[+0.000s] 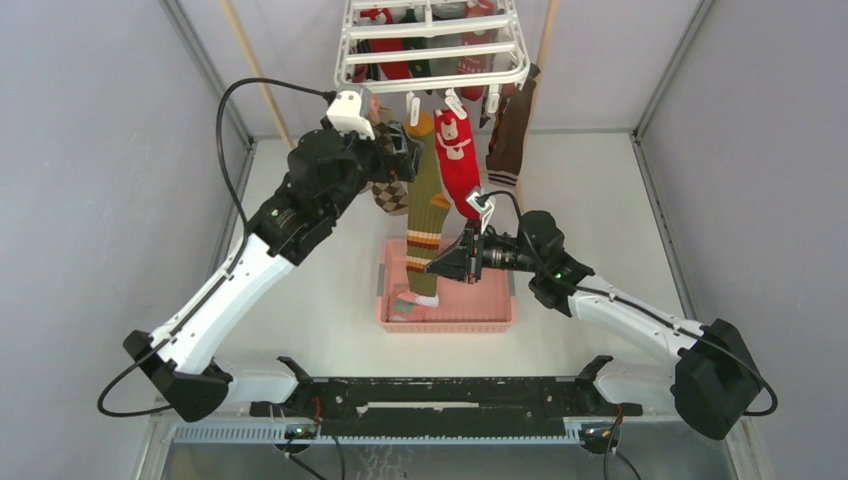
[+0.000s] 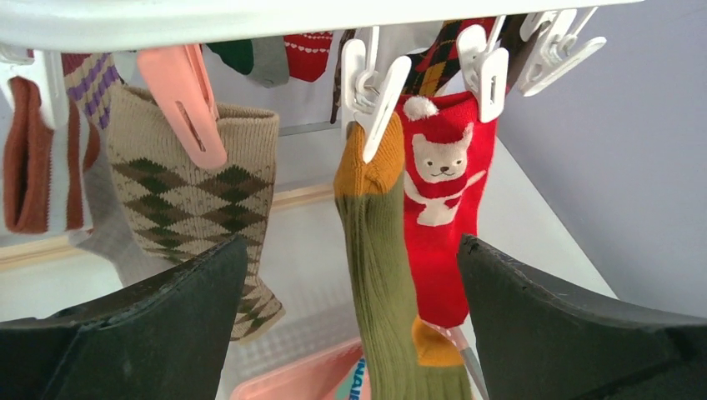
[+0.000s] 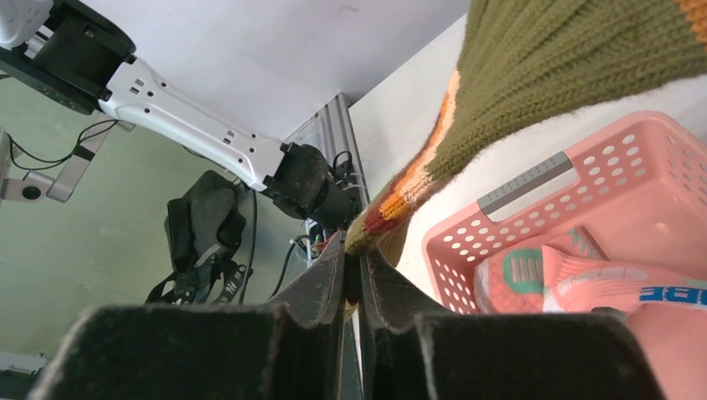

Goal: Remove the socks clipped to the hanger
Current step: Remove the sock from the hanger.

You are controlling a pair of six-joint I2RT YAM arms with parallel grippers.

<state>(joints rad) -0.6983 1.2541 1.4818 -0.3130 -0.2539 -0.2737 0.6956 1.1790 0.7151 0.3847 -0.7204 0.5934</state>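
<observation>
Closest to us, the left gripper (image 2: 350, 243) stands spread wide with nothing between its black fingers (image 2: 167, 317), raised just before the socks (image 1: 455, 160) that hang in a row under the hanger (image 2: 250, 21). From the left we see a brown argyle sock (image 2: 192, 183) on a pink clip (image 2: 183, 100). Next comes a long olive green sock (image 2: 375, 275), hung by its mustard cuff from a white clip (image 2: 367, 92), with a red bear sock (image 2: 438, 208) just beside it. Lower down, the right gripper (image 3: 354, 250) is pinching the olive green sock at its striped band, above the pink basket (image 3: 467, 250), where a pink sock (image 3: 600, 279) lies. Farthest right, a dark brown sock (image 1: 510, 135) hangs from the hanger's corner.
</observation>
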